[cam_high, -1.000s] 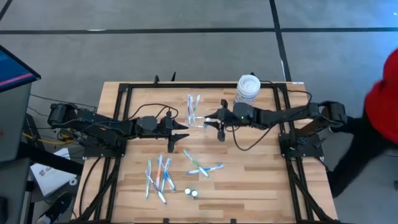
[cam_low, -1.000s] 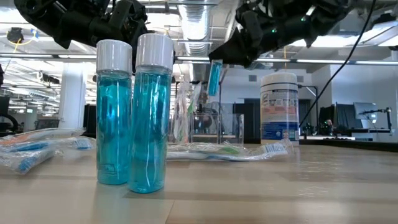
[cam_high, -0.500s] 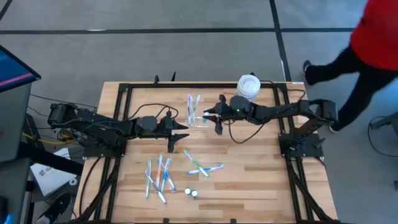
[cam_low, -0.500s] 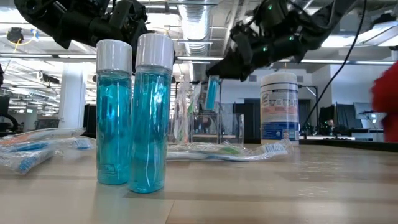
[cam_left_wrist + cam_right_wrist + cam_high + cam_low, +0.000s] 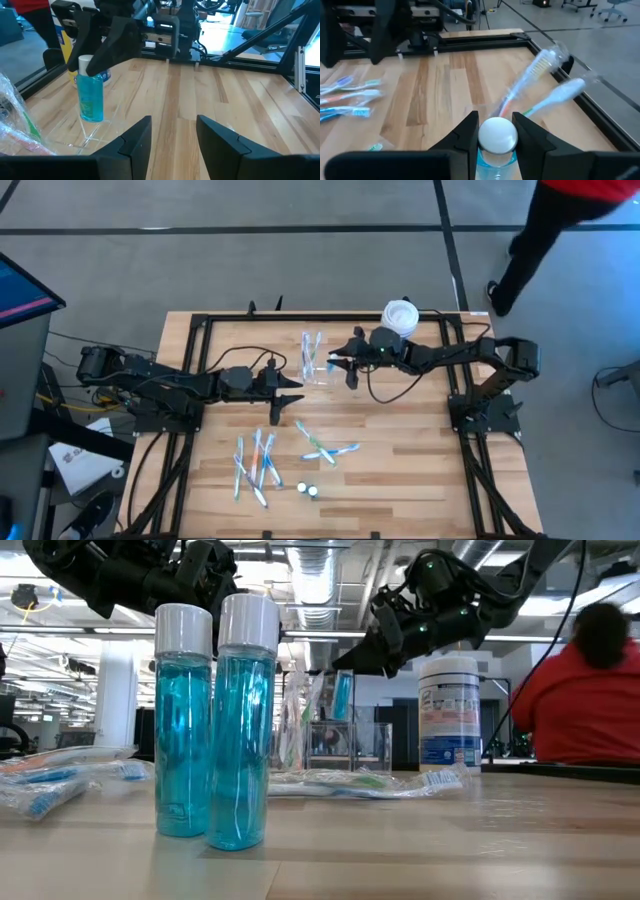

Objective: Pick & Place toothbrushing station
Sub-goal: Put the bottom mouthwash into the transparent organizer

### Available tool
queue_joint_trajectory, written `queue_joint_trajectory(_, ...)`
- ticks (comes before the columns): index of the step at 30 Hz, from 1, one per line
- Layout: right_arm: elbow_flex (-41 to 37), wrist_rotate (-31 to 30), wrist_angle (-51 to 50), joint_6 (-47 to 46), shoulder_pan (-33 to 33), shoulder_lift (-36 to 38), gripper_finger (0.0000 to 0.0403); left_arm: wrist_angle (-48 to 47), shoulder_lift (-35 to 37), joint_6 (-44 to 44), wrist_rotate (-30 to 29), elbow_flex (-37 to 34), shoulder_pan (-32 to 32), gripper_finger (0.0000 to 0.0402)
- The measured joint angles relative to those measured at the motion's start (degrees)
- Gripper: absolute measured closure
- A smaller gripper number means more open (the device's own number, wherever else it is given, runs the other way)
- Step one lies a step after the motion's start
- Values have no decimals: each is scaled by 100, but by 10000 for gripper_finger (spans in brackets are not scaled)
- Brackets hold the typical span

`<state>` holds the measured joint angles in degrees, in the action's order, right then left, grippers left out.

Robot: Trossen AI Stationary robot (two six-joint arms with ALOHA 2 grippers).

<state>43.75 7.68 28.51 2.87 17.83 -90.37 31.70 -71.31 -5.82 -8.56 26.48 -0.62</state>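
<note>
- The toothbrushing station [image 5: 318,370], a small clear organizer, stands toward the table's [image 5: 420,470] far side, a little toward twelve o'clock from the middle. Wrapped toothbrushes [image 5: 311,346] stick up from its nine o'clock compartment.
- The right gripper [image 5: 349,370] hangs at the station's three o'clock edge, pinching a small blue mouthwash bottle [image 5: 91,90] by its white cap [image 5: 497,134]; the bottle looks to be going into a compartment, though I cannot tell if it touches bottom.
- The left gripper [image 5: 292,390] waits near the station's seven o'clock side, fingers [image 5: 135,141] parted, holding nothing.
- My read: partly stocked. Two more blue bottles [image 5: 212,720] stand near six o'clock, and loose toothbrush packs [image 5: 254,463] lie at seven.
- A white wipes jar [image 5: 400,318] sits at one o'clock; a person in red [image 5: 580,700] passes beyond.
</note>
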Motion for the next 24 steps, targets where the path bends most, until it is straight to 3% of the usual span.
queue_joint_trajectory(9, 0, 15, -36, -32, 142, -13, 317, 0, 0, 0, 0, 0, 0, 253)
queue_joint_trajectory(24, 0, 332, 470, -139, 304, -745, 317, 2, 0, 0, 0, 0, 0, 253)
